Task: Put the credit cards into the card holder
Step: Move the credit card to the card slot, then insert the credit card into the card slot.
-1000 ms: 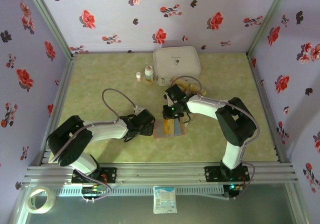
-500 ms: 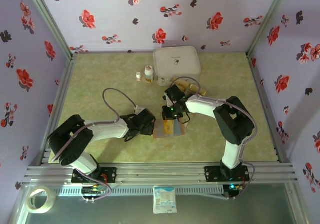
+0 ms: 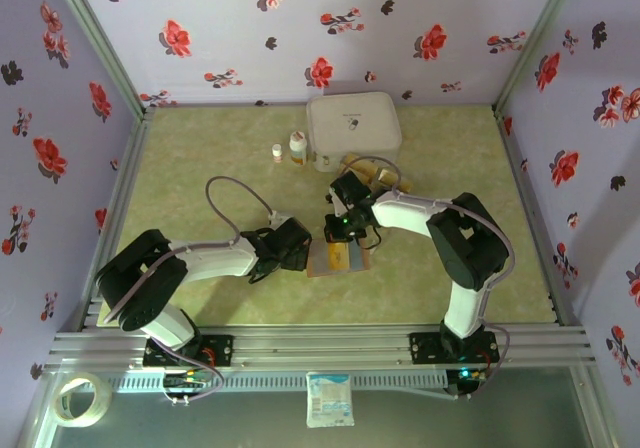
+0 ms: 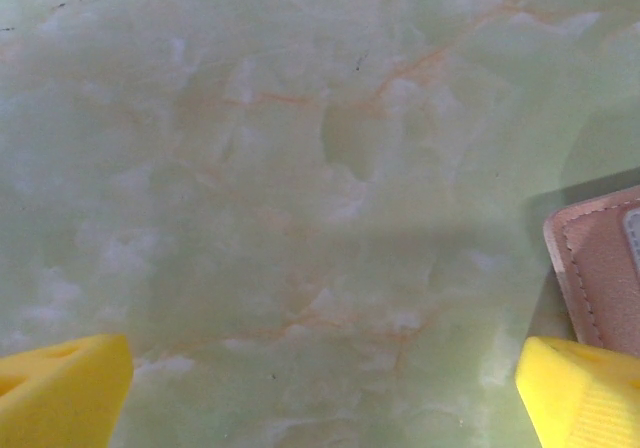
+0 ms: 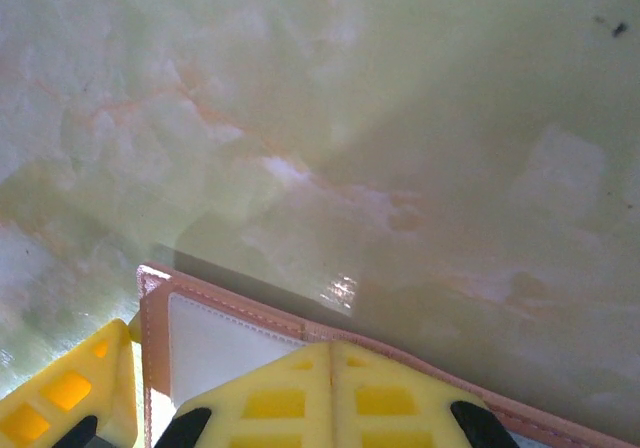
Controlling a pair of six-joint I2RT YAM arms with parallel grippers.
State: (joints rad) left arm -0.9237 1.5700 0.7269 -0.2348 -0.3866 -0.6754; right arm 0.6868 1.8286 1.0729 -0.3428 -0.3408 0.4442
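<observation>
Nearest, off the front edge of the surface [image 3: 200,298], lie a tape roll [image 3: 78,400] on the left and a white packet [image 3: 330,412] in the middle.

A little farther in, the card holder [image 3: 340,258] lies open and flat near the middle of the surface. From above, the left claw [image 3: 300,253] sits just to its left and the right claw [image 3: 340,233] sits at its far edge. A bit of yellow shows on the holder, too small to name.

The wrist cameras show what the top view cannot. The left claw [image 4: 320,398] is wide open and holds nothing. Bare green surface lies between its yellow fingers [image 4: 60,388], and one brown corner of the card holder [image 4: 600,268] peeks in by the right finger.

The right claw [image 5: 155,368] is closed. Its yellow fingers [image 5: 340,398] are low over the card holder [image 5: 220,343], where the pale lining and the stitched brown rim are clear. The holder's rim runs just behind the tips of the fingers. I cannot tell if it is pinched.

Farther back, the top view shows tan blocks in a loose bunch just behind the right claw. Behind them sits a white case [image 3: 353,128], with two small bottles [image 3: 297,148] to its left.
</observation>
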